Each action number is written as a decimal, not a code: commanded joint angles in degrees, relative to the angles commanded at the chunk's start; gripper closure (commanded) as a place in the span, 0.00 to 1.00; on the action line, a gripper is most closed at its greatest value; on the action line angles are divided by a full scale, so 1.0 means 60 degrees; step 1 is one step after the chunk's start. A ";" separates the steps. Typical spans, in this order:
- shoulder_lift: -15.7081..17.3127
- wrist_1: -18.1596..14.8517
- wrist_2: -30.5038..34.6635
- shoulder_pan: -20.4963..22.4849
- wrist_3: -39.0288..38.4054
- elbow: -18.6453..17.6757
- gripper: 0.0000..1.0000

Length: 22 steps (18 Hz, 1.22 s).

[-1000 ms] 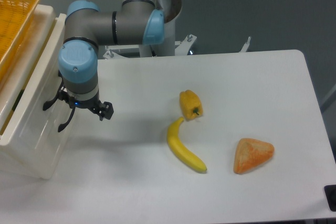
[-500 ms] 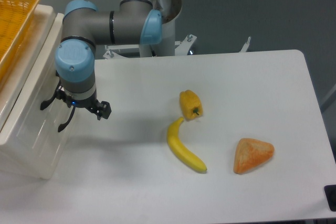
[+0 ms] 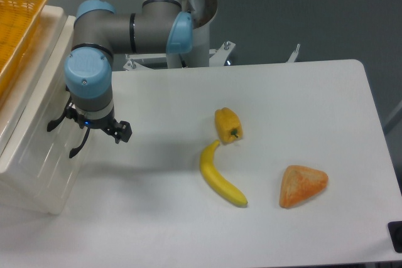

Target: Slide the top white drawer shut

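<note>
**Top drawer push: fully in, flush**

The top white drawer point(image 3: 39, 161) is seen at the far left edge of the bench point(image 3: 282, 98), left of the arm, with its front face turned toward the bench. It is judged to be closed: the front panel sits flush with the cabinet top point(image 3: 53, 14), and no strip of open cavity can be made out along its upper rim. No travel into the cabinet is left to do. The cabinet body is mostly cropped, so any remaining gap cannot be gauged well.

The drawer is glossy white plastic, slightly translucent, with a panelled front and a thin curved black handle point(image 3: 63, 120).

The end effector point(image 3: 88, 131) is placed right at the drawer front, at the handle. Contact is judged likely but cannot be confirmed from above. Whether the fingers are apart or together cannot be told; they are hidden under the wrist.

An orange woven basket point(image 3: 16, 23), open lattice, sits atop the cabinet, left of the drawer front.

Well to the right of the drawer, on the matte white bench: a small yellow bell pepper point(image 3: 228, 125), smooth and lobed; just below it a curved banana point(image 3: 221, 177); further right a rounded triangular orange piece point(image 3: 303, 186) with a rough, crumbed look.
</note>
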 joint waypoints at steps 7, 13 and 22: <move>0.0000 0.0000 0.0029 -0.0015 0.0000 0.0015 0.00; -0.0088 0.0058 0.0059 0.0438 0.0525 0.0073 0.00; 0.0015 0.0058 0.0219 0.2195 0.2883 0.0103 0.00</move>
